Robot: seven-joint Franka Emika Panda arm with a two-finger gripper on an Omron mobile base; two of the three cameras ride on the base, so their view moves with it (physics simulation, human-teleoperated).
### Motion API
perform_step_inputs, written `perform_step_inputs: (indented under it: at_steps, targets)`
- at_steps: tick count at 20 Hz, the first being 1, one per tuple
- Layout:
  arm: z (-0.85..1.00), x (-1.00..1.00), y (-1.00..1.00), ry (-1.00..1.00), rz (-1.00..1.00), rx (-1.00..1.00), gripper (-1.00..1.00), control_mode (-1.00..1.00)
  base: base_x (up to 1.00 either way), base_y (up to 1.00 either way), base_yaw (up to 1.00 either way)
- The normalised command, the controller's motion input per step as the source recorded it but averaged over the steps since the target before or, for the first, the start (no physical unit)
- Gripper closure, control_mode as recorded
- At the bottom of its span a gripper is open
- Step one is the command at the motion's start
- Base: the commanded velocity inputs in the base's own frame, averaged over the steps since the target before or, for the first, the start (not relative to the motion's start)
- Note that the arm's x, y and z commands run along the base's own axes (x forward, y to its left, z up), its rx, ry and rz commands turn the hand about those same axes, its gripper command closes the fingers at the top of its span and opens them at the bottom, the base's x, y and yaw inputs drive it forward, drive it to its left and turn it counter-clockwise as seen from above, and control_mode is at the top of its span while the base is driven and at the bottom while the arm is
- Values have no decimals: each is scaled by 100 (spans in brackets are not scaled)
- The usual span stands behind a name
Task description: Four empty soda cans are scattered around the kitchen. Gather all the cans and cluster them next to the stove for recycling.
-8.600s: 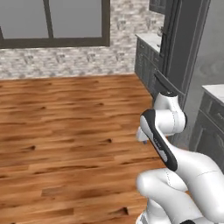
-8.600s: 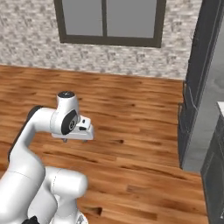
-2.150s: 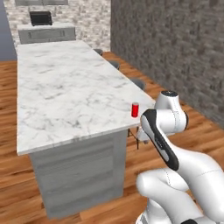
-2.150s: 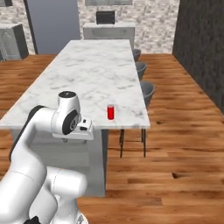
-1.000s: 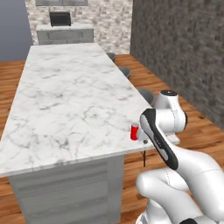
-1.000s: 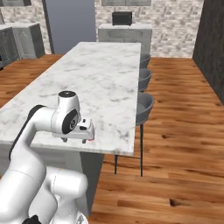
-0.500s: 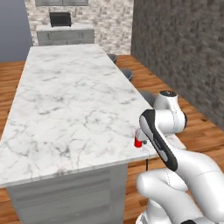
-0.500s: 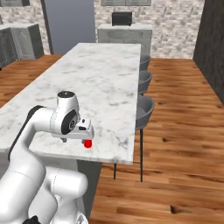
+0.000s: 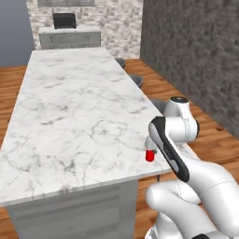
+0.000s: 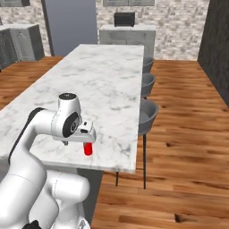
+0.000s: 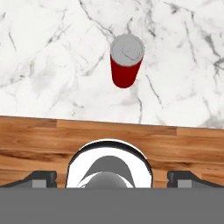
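Hand view: we find the red soda can (image 11: 126, 61) upright at 12 o'clock, near the marble bench (image 11: 52, 57) edge; our fingers (image 11: 41, 178) stand released, apart from it.

Red soda can (image 10: 88, 149) upright near marble island counter (image 10: 107, 80) edge, under the hand

Glossy white arm (image 9: 196, 172), dark joints
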Motion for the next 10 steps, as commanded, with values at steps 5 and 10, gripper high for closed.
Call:
perform_step_inputs:
  at_steps: [5, 10]
  targets:
    - [0, 0, 0, 0, 0, 0, -100, 100, 41, 0, 0]
    - [0, 0, 0, 0, 0, 0, -100, 100, 39, 0, 0]
